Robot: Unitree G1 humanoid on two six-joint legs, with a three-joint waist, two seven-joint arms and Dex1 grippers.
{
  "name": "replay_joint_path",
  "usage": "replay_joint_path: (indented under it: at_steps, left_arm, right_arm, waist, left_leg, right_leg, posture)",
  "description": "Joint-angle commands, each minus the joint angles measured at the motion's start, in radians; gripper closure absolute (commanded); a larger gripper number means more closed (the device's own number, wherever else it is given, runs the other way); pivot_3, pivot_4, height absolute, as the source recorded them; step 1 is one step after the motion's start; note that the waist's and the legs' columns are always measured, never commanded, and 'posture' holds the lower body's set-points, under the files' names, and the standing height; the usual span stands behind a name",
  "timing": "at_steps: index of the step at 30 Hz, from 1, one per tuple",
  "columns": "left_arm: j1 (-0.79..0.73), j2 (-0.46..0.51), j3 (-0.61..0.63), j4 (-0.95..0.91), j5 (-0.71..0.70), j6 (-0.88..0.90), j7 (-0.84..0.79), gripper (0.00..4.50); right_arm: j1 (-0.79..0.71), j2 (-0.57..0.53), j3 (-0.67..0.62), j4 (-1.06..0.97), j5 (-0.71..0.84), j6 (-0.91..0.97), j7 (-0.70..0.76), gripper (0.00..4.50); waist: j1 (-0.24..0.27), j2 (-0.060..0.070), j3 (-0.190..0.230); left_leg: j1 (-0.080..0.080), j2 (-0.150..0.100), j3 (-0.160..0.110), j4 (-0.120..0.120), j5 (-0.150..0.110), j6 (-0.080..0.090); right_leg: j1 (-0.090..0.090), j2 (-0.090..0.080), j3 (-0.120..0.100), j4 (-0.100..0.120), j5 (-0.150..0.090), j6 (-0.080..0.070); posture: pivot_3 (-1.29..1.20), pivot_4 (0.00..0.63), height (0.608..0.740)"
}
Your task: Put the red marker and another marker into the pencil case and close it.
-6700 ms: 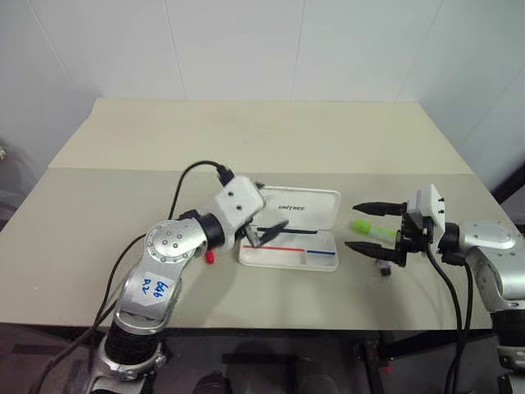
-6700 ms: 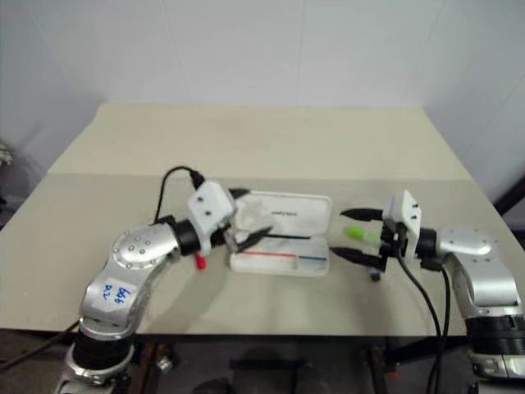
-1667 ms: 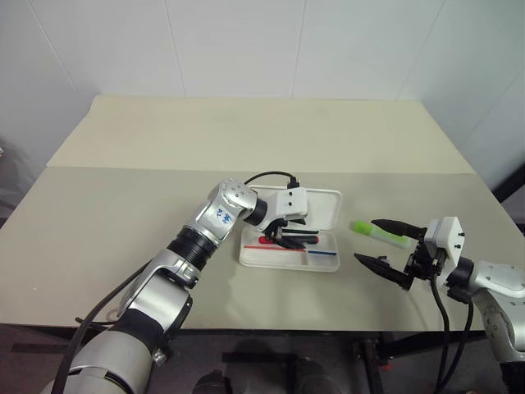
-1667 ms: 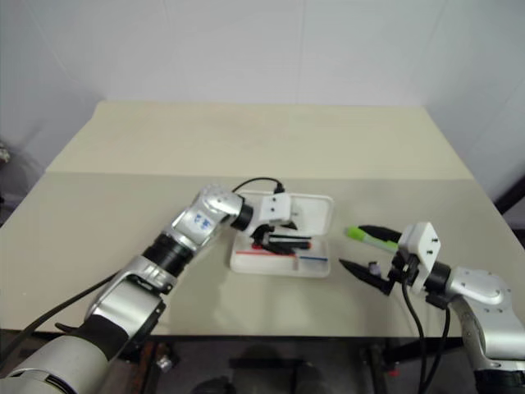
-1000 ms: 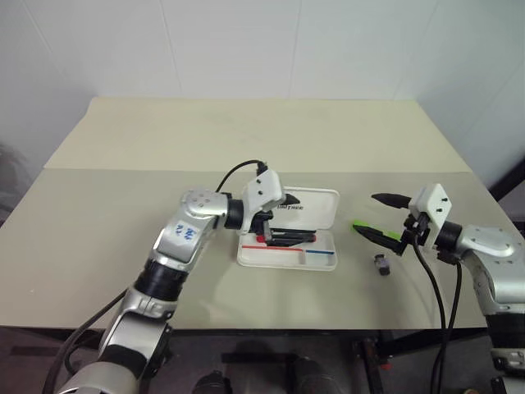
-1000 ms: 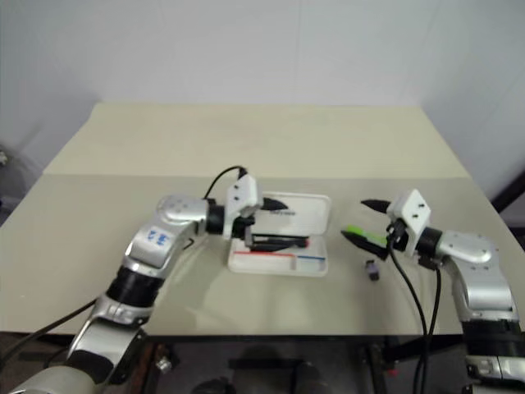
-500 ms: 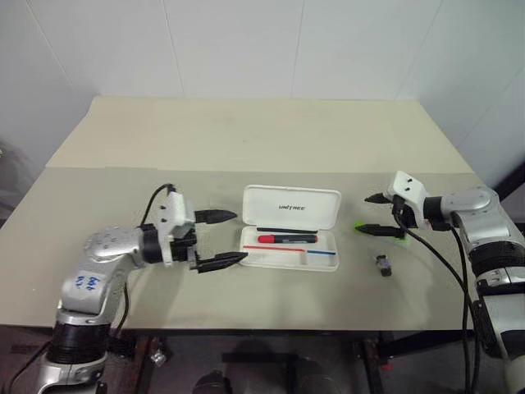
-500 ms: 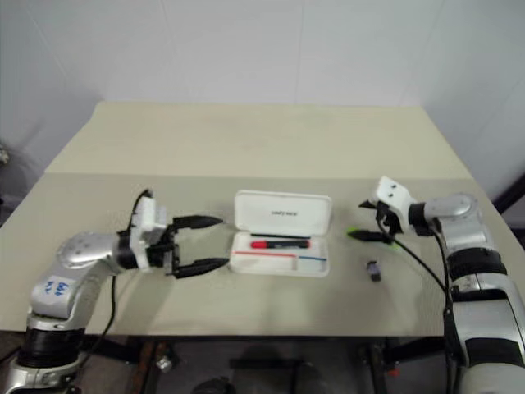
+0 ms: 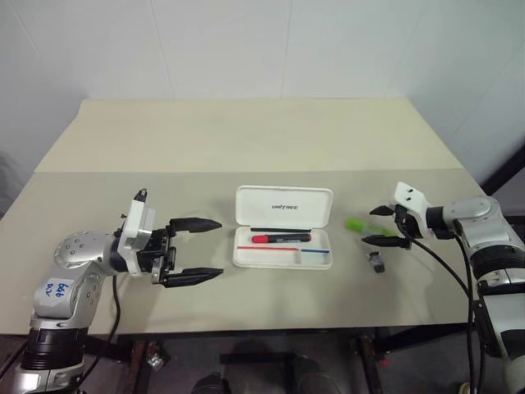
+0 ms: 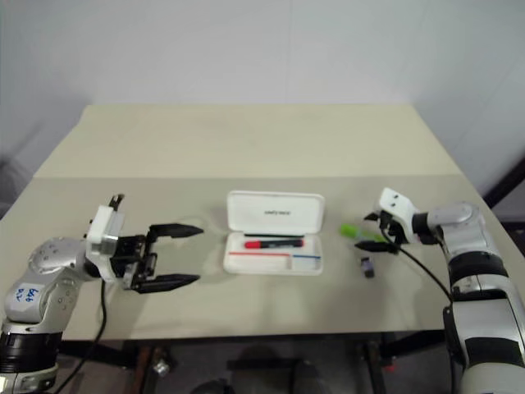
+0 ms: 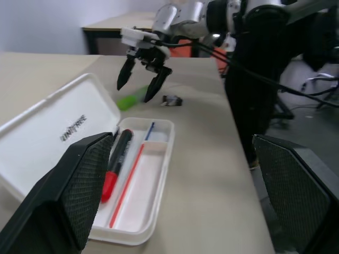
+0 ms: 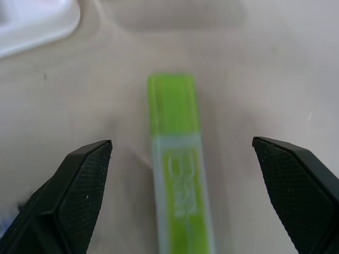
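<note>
The white pencil case (image 9: 284, 205) lies open mid-table, lid tilted back. Inside its tray lies the red marker (image 9: 281, 238), black barrel with red cap, also visible in the left wrist view (image 11: 113, 169). The lime-green highlighter (image 9: 358, 224) lies on the table right of the case. My right gripper (image 9: 384, 226) is open, its fingers straddling the highlighter's right end; in the right wrist view the highlighter (image 12: 177, 174) lies between the two wide-apart fingers. My left gripper (image 9: 205, 249) is open and empty, left of the case, pointing at it.
A small dark grey stubby object (image 9: 377, 262) lies on the table just in front of the highlighter. The beige table (image 9: 246, 139) stretches back to a white wall.
My left gripper has pulled away from the case to the left, leaving the red marker in the tray. My right gripper has come down around the highlighter.
</note>
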Motion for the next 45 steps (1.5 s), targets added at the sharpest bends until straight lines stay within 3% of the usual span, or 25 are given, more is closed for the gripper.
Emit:
replay_joint_path:
  at_steps: [1, 12, 15, 18, 24, 32, 36, 40, 41, 45]
  left_arm:
    - [-0.030, 0.044, 0.027, 0.043, -0.048, -0.007, -0.065, 0.02]
    - [-0.048, 0.085, 0.053, 0.128, -0.056, -0.079, -0.148, 0.02]
    - [-0.050, 0.086, 0.053, 0.131, -0.045, -0.094, -0.141, 0.00]
    - [-0.051, 0.087, 0.055, 0.130, -0.046, -0.104, -0.134, 0.00]
    - [-0.053, 0.084, 0.056, 0.121, -0.049, -0.110, -0.117, 0.00]
    - [-0.048, 0.085, 0.062, 0.121, -0.055, -0.111, -0.113, 0.00]
    - [-0.039, 0.084, 0.063, 0.126, -0.055, -0.115, -0.120, 0.00]
    - [-0.032, 0.066, 0.075, 0.129, -0.086, -0.117, -0.135, 0.00]
    - [-0.032, 0.065, 0.077, 0.133, -0.090, -0.121, -0.139, 0.00]
    - [-0.032, 0.071, 0.071, 0.161, -0.071, -0.147, -0.147, 0.00]
  right_arm:
    - [0.016, -0.001, -0.013, -0.008, 0.000, 0.007, -0.014, 0.00]
    - [0.021, 0.048, 0.024, 0.025, -0.052, 0.090, -0.089, 0.00]
    - [0.017, 0.065, 0.029, 0.028, -0.052, 0.110, -0.085, 0.61]
    - [0.007, 0.079, 0.031, 0.041, -0.056, 0.124, -0.097, 1.55]
    - [-0.016, 0.098, 0.030, 0.074, -0.059, 0.106, -0.144, 3.41]
    - [-0.048, 0.103, -0.013, 0.034, -0.014, 0.029, -0.152, 3.41]
    - [-0.067, 0.095, -0.023, -0.051, 0.005, 0.048, -0.139, 3.41]
    - [-0.025, 0.071, -0.020, -0.319, 0.035, 0.162, -0.087, 3.41]
    - [-0.013, 0.069, -0.024, -0.373, 0.044, 0.192, -0.084, 3.41]
    - [0.039, 0.037, -0.041, -0.580, 0.042, 0.236, -0.129, 3.41]
  waist:
    - [-0.003, 0.000, 0.000]
    - [-0.027, -0.006, -0.004]
    - [-0.028, -0.009, -0.006]
    - [-0.034, -0.015, -0.009]
    - [-0.047, -0.018, -0.011]
    - [-0.053, -0.018, -0.011]
    - [-0.051, -0.011, -0.006]
    - [-0.046, -0.006, -0.004]
    - [-0.045, -0.006, -0.003]
    - [-0.029, -0.005, -0.003]
  left_leg:
    - [0.000, 0.000, 0.000, 0.000, 0.000, 0.000]
    - [0.002, 0.000, 0.001, 0.001, 0.000, -0.001]
    - [0.003, 0.000, 0.001, 0.001, 0.001, -0.001]
    - [0.005, 0.000, 0.001, 0.001, 0.002, -0.001]
    - [0.017, 0.000, 0.000, 0.000, 0.003, -0.001]
    - [0.017, 0.001, 0.001, 0.000, 0.003, -0.001]
    - [0.015, 0.000, 0.001, -0.001, 0.003, -0.001]
    - [0.014, 0.000, 0.001, -0.011, 0.003, -0.003]
    - [0.011, 0.000, 0.002, -0.014, 0.003, -0.003]
    - [-0.001, 0.002, -0.003, -0.016, 0.004, -0.004]
  right_leg:
    - [0.000, 0.000, 0.000, 0.000, 0.000, 0.000]
    - [0.001, -0.001, 0.001, 0.002, 0.000, 0.000]
    - [0.001, -0.001, 0.001, 0.002, 0.001, -0.002]
    - [0.003, -0.001, 0.001, 0.003, -0.006, -0.017]
    - [0.018, -0.003, -0.002, -0.002, -0.006, -0.019]
    - [0.018, -0.004, -0.001, -0.002, -0.006, -0.019]
    - [0.014, -0.004, -0.001, -0.001, -0.006, -0.019]
    - [0.007, -0.003, -0.001, 0.003, -0.006, -0.016]
    - [0.003, -0.003, -0.001, 0.006, -0.002, -0.007]
    - [-0.008, -0.001, -0.006, 0.006, -0.005, -0.007]
  posture:
    - [0.00, 0.150, 0.740]
    - [0.00, 0.150, 0.740]
    - [0.00, 0.150, 0.740]
    - [0.00, 0.150, 0.740]
    - [0.00, 0.150, 0.740]
    - [0.00, 0.150, 0.740]
    - [0.00, 0.150, 0.740]
    - [0.00, 0.150, 0.740]
    - [0.00, 0.150, 0.740]
    - [0.00, 0.150, 0.740]
